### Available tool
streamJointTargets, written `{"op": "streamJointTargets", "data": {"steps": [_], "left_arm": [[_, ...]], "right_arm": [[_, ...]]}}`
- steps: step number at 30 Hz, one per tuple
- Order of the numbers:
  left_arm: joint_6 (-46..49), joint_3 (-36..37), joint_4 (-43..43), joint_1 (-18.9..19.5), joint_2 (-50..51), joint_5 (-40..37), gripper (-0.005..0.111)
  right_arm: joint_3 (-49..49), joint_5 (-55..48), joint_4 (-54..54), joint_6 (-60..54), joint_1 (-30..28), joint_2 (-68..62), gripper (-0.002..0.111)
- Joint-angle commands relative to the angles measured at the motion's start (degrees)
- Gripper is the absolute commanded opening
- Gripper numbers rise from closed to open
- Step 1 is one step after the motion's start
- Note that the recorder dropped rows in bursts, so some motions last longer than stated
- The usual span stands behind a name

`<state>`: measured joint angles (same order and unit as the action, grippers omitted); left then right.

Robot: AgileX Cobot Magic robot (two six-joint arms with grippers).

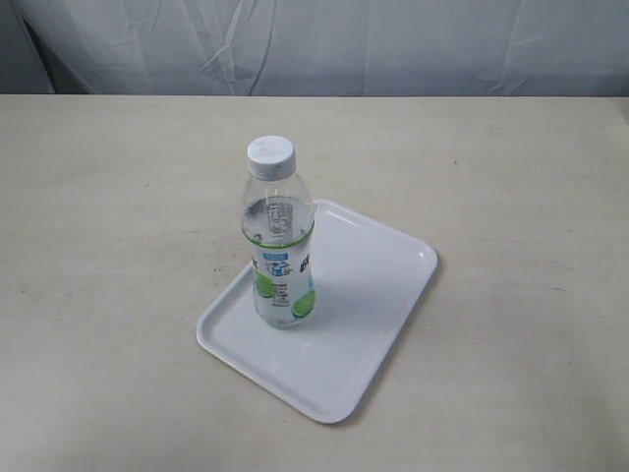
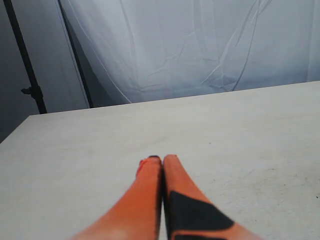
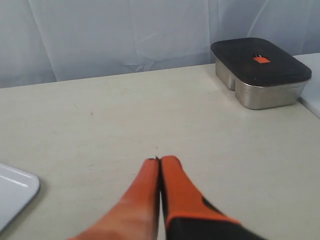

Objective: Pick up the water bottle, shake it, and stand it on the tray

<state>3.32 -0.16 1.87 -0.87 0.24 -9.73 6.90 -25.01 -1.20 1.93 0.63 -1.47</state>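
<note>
bottle (image 1: 280, 246) stood upright on the tray (image 1: 378, 295), toward its left side, likely the task's end state, so left gripper (image 2: 159, 159) and right gripper (image 3: 159, 160) hung over bare table (image 1: 118, 197), fingers pressed together, holding nothing

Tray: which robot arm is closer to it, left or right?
Right, most likely. A corner of the tray lies on the table near the right jaws. The left jaws point over table only, with no tray in their view.
</note>
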Motion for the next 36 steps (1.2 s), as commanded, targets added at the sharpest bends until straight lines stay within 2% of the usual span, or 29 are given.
{"op": "streamJointTargets", "data": {"steps": [1, 10, 15, 36], "left_arm": [[-0.2, 0.2, 0.4, -0.4, -0.2, 0.7, 0.002], [-0.2, 0.2, 0.4, -0.4, -0.2, 0.7, 0.002], [-0.2, 0.2, 0.4, -0.4, -0.2, 0.7, 0.002], [-0.2, 0.2, 0.4, -0.4, -0.2, 0.7, 0.002]], "right_arm": [[-1.9, 1.4, 0.4, -1.0, -0.6, 1.1, 0.003], [-3.0, 2.0, 0.4, -0.9, -0.6, 1.2, 0.003], [-6.9, 4.3, 1.7, -0.9, -0.6, 1.2, 0.003], [-6.9, 4.7, 2.9, 0.1, -0.6, 1.2, 0.003]]}}
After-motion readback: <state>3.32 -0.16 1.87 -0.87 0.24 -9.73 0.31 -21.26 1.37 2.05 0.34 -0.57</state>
